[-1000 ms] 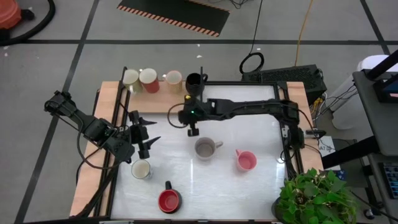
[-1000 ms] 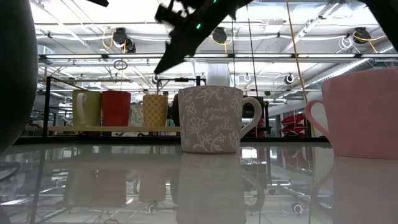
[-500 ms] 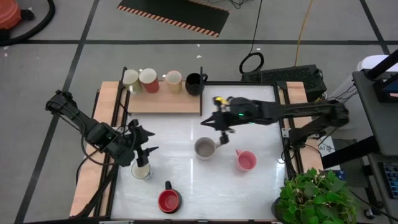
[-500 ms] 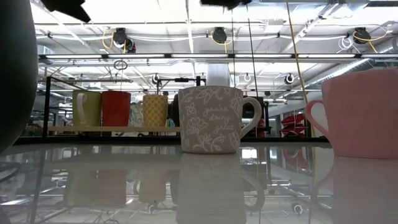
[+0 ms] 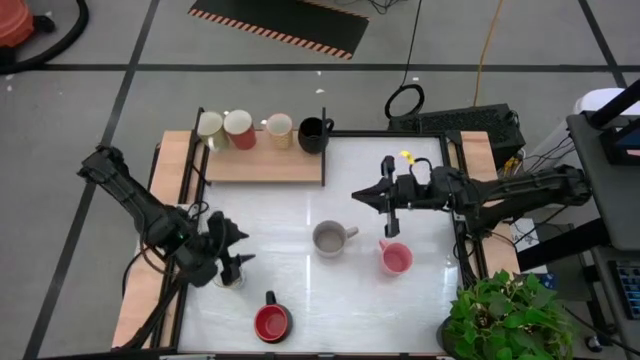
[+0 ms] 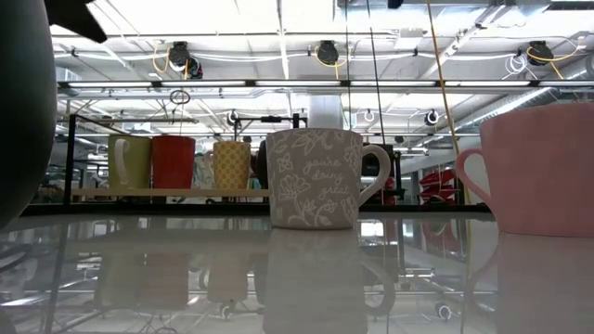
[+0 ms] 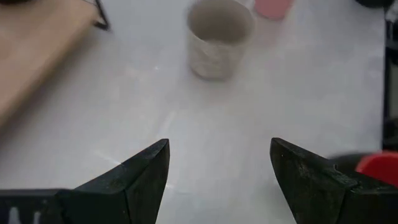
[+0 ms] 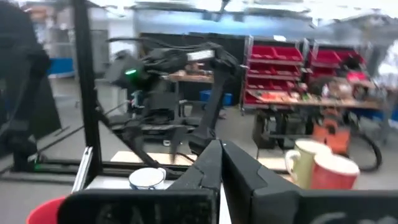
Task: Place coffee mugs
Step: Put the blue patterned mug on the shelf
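Four mugs stand on the white table (image 5: 300, 290): a white one (image 5: 228, 274), a grey one (image 5: 328, 238), a pink one (image 5: 395, 258) and a red one (image 5: 272, 322). Four more stand on the wooden shelf (image 5: 265, 165) at the far edge: cream (image 5: 210, 125), dark pink-red (image 5: 239, 128), tan (image 5: 279, 128) and black (image 5: 314, 132). My left gripper (image 5: 230, 262) hangs open over the white mug and hides most of it. In its wrist view the grey mug (image 7: 219, 34) lies ahead of the open fingers. My right gripper (image 5: 386, 205) is shut, in the air on the far side of the pink mug.
A potted plant (image 5: 500, 315) stands at the table's near right corner. A black frame rail (image 5: 465, 215) runs along the right edge and wooden boards (image 5: 150, 270) along the left. Bare table lies between the shelf and the grey mug.
My right gripper has swung from beside the black mug on the shelf toward the table's right edge and now hangs on the far side of the pink mug. My left gripper has moved toward the near edge, over the white mug. No mug has moved.
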Motion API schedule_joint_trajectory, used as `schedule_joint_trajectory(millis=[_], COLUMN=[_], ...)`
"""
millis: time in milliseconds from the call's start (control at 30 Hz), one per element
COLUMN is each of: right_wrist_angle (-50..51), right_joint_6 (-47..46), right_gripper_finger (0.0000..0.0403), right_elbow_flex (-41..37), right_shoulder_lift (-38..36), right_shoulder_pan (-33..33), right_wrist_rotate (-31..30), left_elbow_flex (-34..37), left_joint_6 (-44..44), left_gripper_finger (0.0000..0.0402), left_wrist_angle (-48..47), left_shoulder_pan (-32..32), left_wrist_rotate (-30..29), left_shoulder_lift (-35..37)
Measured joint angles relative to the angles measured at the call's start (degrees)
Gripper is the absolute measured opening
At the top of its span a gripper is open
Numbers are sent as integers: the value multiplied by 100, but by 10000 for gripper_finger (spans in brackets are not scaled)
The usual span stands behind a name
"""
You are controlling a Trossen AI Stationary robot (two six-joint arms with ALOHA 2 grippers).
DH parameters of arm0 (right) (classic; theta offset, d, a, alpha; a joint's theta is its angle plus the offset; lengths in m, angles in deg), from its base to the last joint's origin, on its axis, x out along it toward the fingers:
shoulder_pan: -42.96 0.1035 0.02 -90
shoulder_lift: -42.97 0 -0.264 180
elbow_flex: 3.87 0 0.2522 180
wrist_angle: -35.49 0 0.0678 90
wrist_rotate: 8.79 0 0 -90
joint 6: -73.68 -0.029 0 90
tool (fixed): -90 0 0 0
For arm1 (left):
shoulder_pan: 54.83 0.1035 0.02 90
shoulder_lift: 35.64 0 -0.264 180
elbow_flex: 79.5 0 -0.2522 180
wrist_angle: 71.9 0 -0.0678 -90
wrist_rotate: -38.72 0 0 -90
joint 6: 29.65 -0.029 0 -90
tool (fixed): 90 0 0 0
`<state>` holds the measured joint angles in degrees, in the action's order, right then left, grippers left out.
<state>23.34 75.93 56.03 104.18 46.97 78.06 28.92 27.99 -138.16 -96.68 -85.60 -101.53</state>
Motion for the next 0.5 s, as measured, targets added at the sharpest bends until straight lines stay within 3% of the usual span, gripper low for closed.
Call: schedule_joint_trajectory(millis=[333,500], right_wrist_angle=[85,32], right_joint_6=[-864,-869], right_gripper_finger=[4,4], right_elbow_flex=[-14,-14], right_shoulder_lift=[11,5], right_shoulder_pan=[250,372], right_wrist_rotate=[-132,-128], left_elbow_flex=[4,4], left_joint_6=[1212,1951], left_gripper_finger=[282,282], left_wrist_angle=[159,-76], left_shoulder_pan=[-457,-603], left_wrist_rotate=[1340,1392], left_shoulder_lift=[-948,-990])
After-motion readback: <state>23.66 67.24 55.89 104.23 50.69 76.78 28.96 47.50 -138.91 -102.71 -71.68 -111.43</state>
